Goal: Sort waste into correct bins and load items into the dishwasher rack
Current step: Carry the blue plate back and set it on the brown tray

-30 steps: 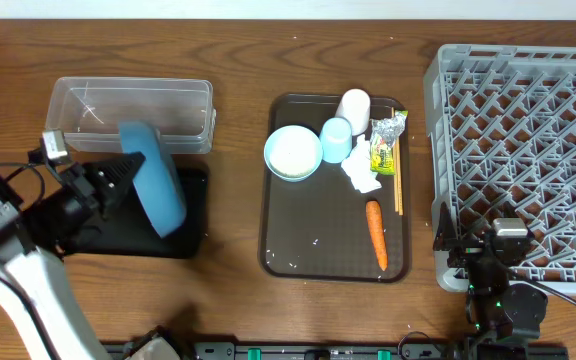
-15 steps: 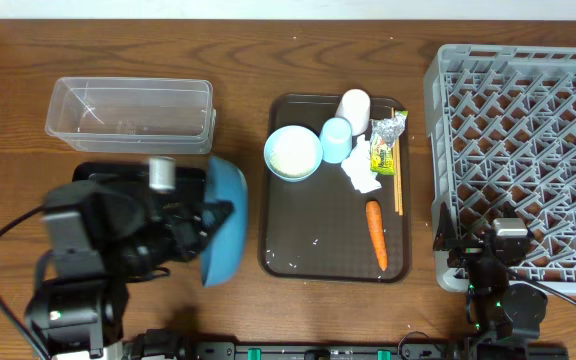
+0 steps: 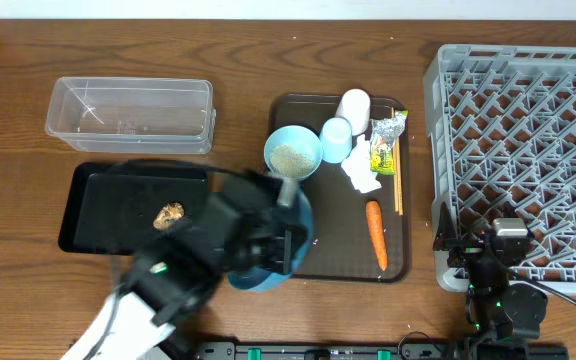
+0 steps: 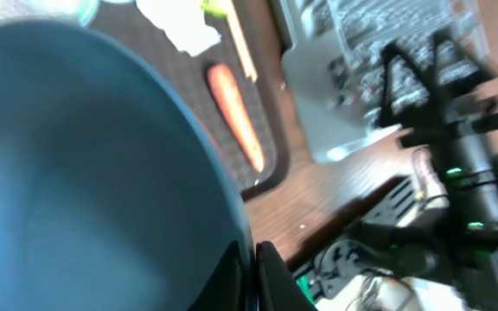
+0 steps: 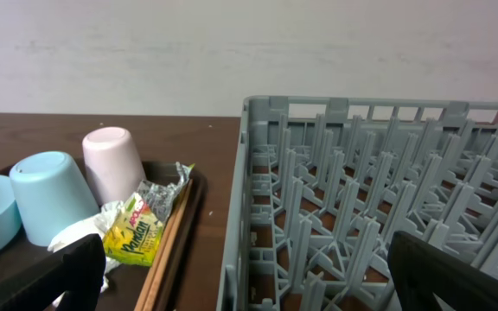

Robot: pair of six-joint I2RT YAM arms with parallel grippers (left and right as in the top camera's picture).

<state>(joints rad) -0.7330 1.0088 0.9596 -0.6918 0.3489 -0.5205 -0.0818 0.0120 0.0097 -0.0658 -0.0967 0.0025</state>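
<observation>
Two left fingers [image 4: 275, 281] pinch the dark-blue plate [image 4: 76, 173].

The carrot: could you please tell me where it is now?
In the overhead view, the carrot lies on the right half of the tray, just below the tissue and chopsticks.

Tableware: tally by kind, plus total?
Plates: 1 (dark-blue plate)
Bowls: 1 (light-blue bowl)
Cups: 2 (light-blue cup, white cup)
Chopstick sets: 1 (chopsticks)
Total: 5
</observation>
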